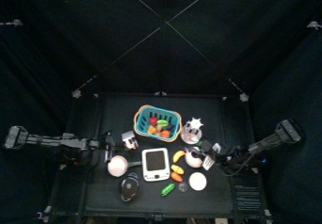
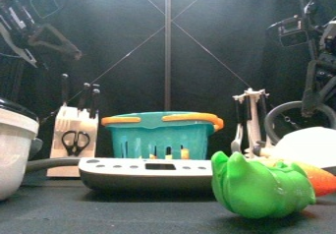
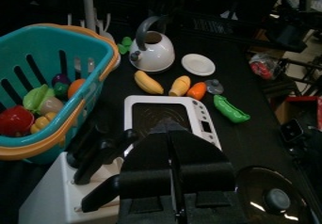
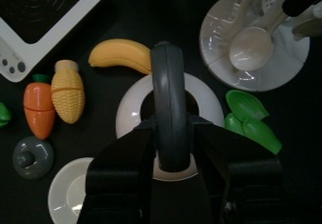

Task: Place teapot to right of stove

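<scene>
Your teapot (image 3: pixel 153 53) sits out past the stove (image 3: pixel 170 120) toward the surface's right edge, with a banana (image 3: pixel 149 82) and corn cob (image 3: pixel 180 86) between them. The right gripper (image 4: pixel 167 134) hangs directly over its dark handle, so the placing looks close to done but not released. You cannot tell whether that gripper is clamped on the handle or whether the pot rests on the surface; the left gripper (image 3: pixel 170 171), near the left edge, looks closed and empty.
</scene>
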You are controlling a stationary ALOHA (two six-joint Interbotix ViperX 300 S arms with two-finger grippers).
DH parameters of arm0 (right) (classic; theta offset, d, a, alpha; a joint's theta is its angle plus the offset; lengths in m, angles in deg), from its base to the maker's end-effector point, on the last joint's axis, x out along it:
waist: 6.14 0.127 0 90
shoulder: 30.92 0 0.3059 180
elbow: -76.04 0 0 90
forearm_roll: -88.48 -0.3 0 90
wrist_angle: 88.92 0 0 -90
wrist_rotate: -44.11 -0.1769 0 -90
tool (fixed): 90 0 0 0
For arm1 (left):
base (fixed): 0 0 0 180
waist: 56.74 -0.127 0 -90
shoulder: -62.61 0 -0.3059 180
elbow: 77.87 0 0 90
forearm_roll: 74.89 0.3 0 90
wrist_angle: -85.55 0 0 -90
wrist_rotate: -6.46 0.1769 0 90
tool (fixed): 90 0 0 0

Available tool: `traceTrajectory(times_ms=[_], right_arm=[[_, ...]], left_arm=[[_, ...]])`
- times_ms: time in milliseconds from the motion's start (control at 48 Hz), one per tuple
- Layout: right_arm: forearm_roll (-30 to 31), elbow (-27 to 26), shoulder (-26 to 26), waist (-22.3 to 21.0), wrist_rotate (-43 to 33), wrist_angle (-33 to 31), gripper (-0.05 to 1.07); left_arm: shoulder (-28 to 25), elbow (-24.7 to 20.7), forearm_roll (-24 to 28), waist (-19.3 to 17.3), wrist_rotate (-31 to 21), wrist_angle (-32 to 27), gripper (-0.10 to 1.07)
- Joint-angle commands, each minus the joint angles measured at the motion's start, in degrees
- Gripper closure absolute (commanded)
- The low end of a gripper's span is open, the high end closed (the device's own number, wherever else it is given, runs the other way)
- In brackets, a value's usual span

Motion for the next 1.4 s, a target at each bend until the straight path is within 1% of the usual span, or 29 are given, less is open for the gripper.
traceTrajectory(times_ms=[0,188,271,417,750,896,1021,1167,1375], right_arm=[[0.2,-0.9,0.1,-0.2,-0.1,0.4,0.29],[0.5,-1.2,0.1,-0.2,0.0,1.4,0.16],[0.5,-1.6,0.1,-0.2,0.0,1.6,0.13],[1.1,-2.3,0.1,0.0,0.3,1.7,0.13],[5.6,-3.5,0.2,-0.4,0.1,4.3,0.13],[6.3,-3.5,0.2,-0.4,0.1,4.9,0.13],[6.9,-3.9,0.2,-0.4,0.4,5.0,0.13],[9.4,-4.6,0.1,-0.4,0.4,5.5,0.13],[15.9,-6.0,-0.9,-1.4,0.0,8.3,0.13]], left_arm=[[-0.1,-0.8,0.0,-0.2,0.1,0.3,0.96],[-0.1,-0.8,0.0,-0.3,0.1,0.2,0.96],[-0.1,-0.9,0.0,-0.3,0.0,0.2,0.96],[-0.1,-0.8,0.0,-0.3,0.1,0.3,0.96],[-0.1,-1.1,0.1,-0.4,0.2,0.2,0.96],[-0.1,-1.0,0.0,-1.4,0.2,0.2,0.96],[-0.1,-0.9,0.1,-1.6,0.1,0.3,0.96],[-0.1,-1.0,0.0,-1.6,0.1,0.2,0.96],[-0.1,-0.9,0.0,-1.6,0.0,0.3,0.96]])
